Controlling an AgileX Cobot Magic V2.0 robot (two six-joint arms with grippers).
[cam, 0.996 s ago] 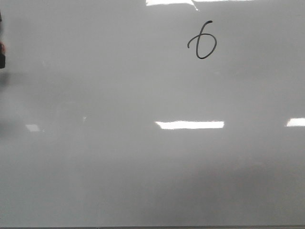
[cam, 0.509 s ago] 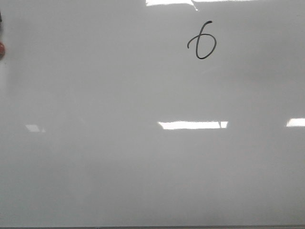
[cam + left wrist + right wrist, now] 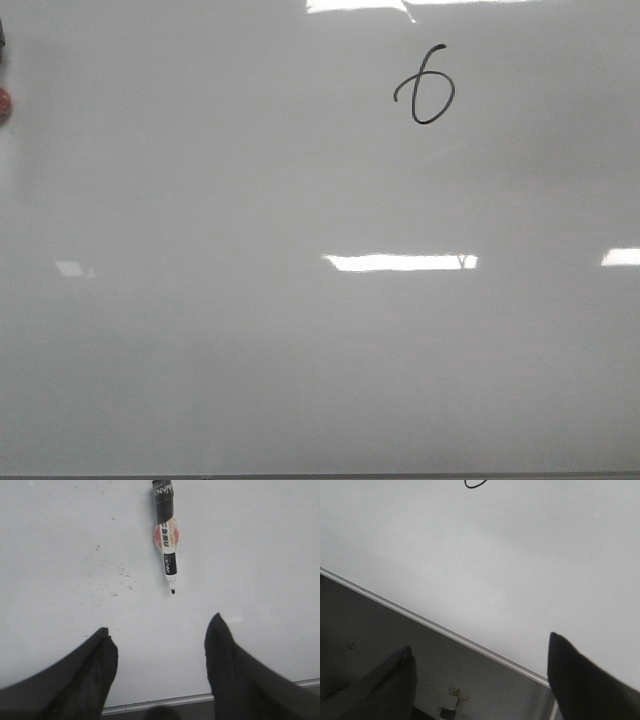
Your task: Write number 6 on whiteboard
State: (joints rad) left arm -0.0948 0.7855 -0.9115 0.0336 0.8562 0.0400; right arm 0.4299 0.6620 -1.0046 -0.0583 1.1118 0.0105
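number 6 (image 3: pixel 424 88) drawn, marker (image 3: pixel 167 540) lying nearby

A hand-drawn number 6 (image 3: pixel 425 92) stands in thin black line on the whiteboard (image 3: pixel 250 350), in the upper right part of the front view; only the bottom curve of its loop shows at the edge of the right wrist view. In the left wrist view a marker pen (image 3: pixel 167 540) lies on the board, its white barrel printed with black Chinese characters and a line of small Latin lettering too small to read.
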